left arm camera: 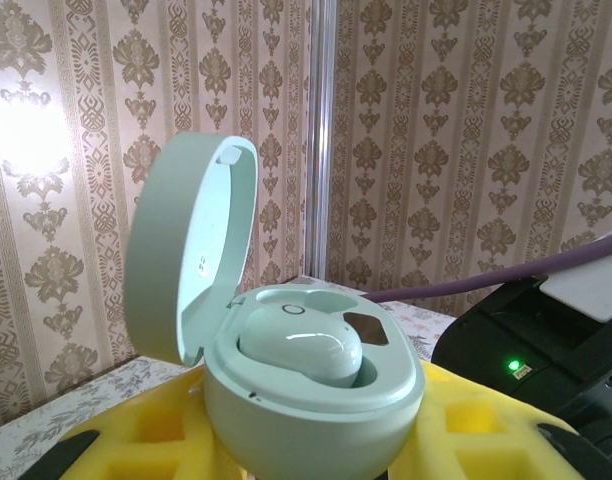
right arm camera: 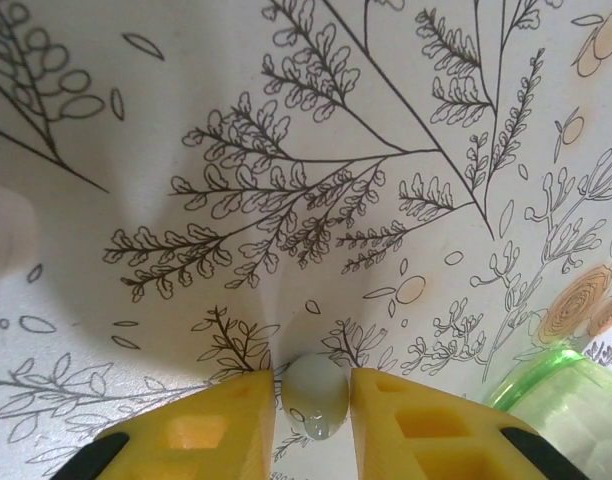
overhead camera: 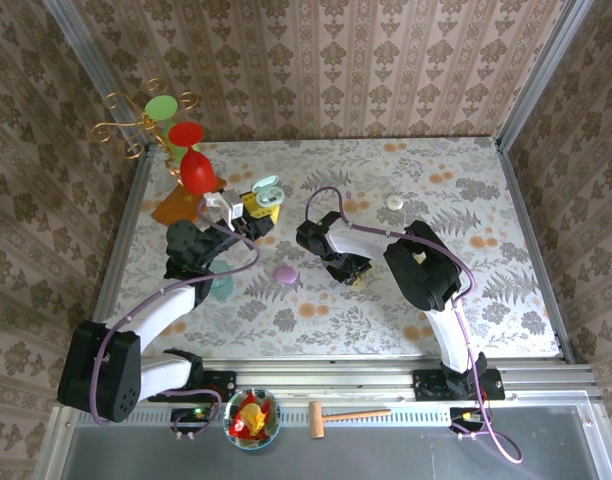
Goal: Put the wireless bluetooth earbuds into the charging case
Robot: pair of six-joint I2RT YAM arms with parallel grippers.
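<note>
Patterned surface point(overhead camera: 506, 250) carries some of the things, w/ both arms reaching out over it. Left arm point(overhead camera: 156, 310) sits at the left-centre; the left pincer point(overhead camera: 252, 206) is clamped on the mint charging case point(left arm camera: 316, 400), w/ a yellow pad either side of its base. We see the case upright, lid point(left arm camera: 191, 250) swung open to the left. Right arm point(overhead camera: 426, 265) bends in twd the middle. The right pincer point(right arm camera: 314, 380) is down at the surface, closing on the pale earbud point(right arm camera: 316, 398), which rests on the cloth btwn the two yellow fingers. A lilac oval case point(overhead camera: 284, 272) lies btwn the two pincers, apart from both. The 2nd bud, a mint earbud point(left arm camera: 301, 350), sits inside the charging case.
</note>
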